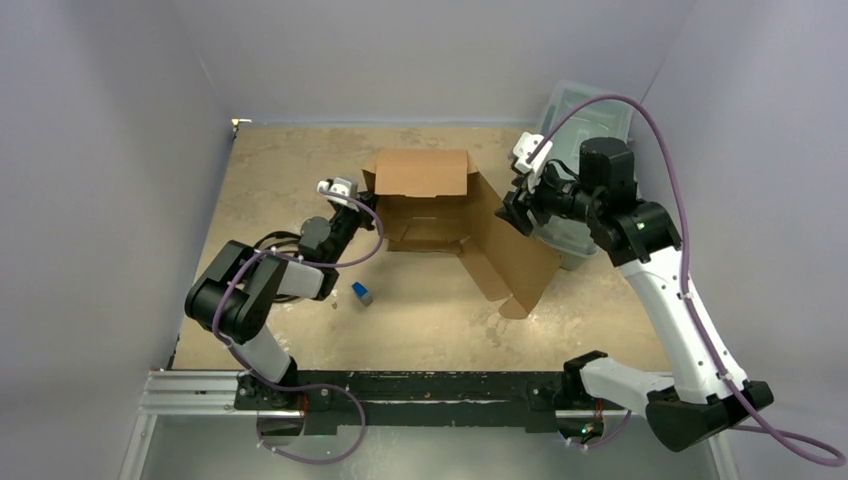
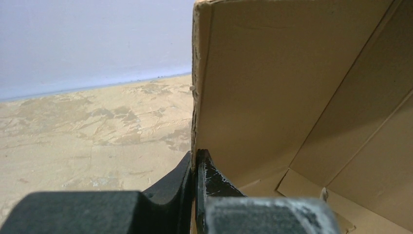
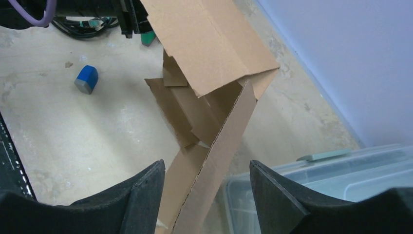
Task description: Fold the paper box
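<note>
Layout of the table. The paper box is set at the middle, towards the far side. Its long panel is spread from its right side towards the near right. A block is placed on the table to the near left of the box, apart from it. A bin is set at the far right corner, just right of the panel. The left gripper is closed on the box's left wall. The right gripper is held at the panel's right, the panel's edge standing between its spread fingers.
</note>
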{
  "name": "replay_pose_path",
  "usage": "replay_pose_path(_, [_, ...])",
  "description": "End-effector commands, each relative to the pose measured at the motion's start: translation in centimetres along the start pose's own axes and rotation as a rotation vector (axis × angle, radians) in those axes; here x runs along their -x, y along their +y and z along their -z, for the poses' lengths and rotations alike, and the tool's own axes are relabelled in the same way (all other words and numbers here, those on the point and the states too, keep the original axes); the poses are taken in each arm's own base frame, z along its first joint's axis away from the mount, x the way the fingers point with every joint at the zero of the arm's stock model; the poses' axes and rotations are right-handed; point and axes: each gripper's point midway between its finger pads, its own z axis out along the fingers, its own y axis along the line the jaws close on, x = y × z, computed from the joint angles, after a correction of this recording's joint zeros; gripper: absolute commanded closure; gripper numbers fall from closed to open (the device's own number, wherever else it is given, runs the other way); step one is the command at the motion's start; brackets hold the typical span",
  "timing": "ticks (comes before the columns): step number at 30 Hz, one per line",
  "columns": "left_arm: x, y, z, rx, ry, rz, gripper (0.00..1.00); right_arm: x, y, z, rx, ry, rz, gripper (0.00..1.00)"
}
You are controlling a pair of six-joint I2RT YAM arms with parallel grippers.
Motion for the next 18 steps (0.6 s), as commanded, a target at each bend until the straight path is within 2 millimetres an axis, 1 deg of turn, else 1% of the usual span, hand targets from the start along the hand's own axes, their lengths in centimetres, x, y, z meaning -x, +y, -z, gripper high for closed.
replay_pose_path(1, [1.5,-0.6,-0.2,-0.028,-0.052,-0.039,1.0,3.4,-0.2,1.5,0.019,-0.07,0.088,0.31])
replay_pose_path(3, [1.4,-0.6,-0.2,-0.032,-0.049,-0.044,1.0,4.7,-0.4,1.6,0.023,-0.099,0.102,0.29])
replay_pose_path(5, [1.4,-0.7,-0.4,-0.038,-0.046,-0.049,1.0,5.8,-1.3,1.4,0.007,-0.108,0.108,0.28])
replay_pose_path(9, [1.6,-0.7,-0.4,-0.04,-0.048,-0.058,1.0,8.5,-1.9,-0.2,0.074,-0.155,0.125,0.27])
replay_pose_path(12, [1.5,-0.7,-0.5,-0.043,-0.043,-0.062,1.0,9.8,-2.4,-2.3,0.109,-0.161,0.148,0.24])
replay_pose_path(13, [1.4,-0.7,-0.4,-0.043,-0.04,-0.065,1.0,9.8,-2.6,-3.6,0.125,-0.145,0.151,0.23])
replay_pose_path(14, [1.4,-0.7,-0.5,-0.043,-0.04,-0.068,1.0,9.9,-2.7,-4.5,0.129,-0.132,0.161,0.22])
replay_pose_path(18, [1.4,-0.7,-0.6,-0.045,-0.034,-0.073,1.0,9.7,-1.8,-8.6,0.132,-0.051,0.25,0.17])
